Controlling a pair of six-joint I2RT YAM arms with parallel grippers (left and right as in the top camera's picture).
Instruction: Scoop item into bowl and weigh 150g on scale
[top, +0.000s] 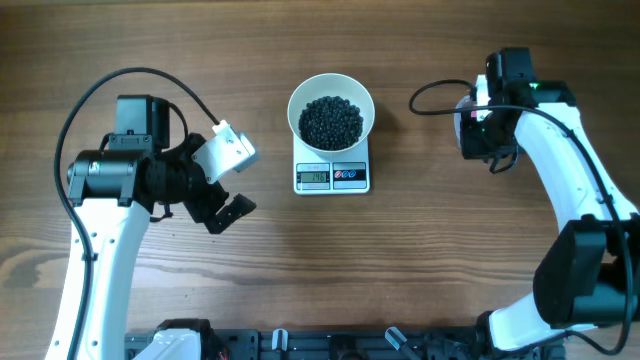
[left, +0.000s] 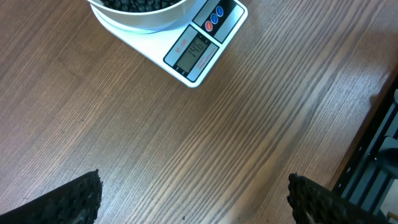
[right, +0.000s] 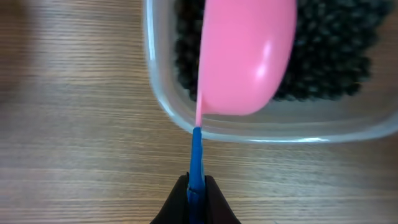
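Observation:
A white bowl (top: 331, 112) holding a heap of black beads (top: 331, 122) stands on the small white scale (top: 332, 176), whose display is lit. The left wrist view shows the scale (left: 196, 53) and the bowl (left: 140, 20) at the top. My left gripper (top: 228, 213) hovers open over bare wood to the left of the scale, its fingertips (left: 87, 194) far apart. The right gripper (right: 198, 200) is shut on the blue handle of a pink scoop (right: 245, 56). The scoop hangs over a clear tub (right: 249, 129) full of more black beads (right: 339, 56).
The right arm (top: 560, 150) reaches along the table's right side, with a black cable looping beside it. A dark rail (top: 330, 345) runs along the front edge. The tub's left edge shows in the overhead view.

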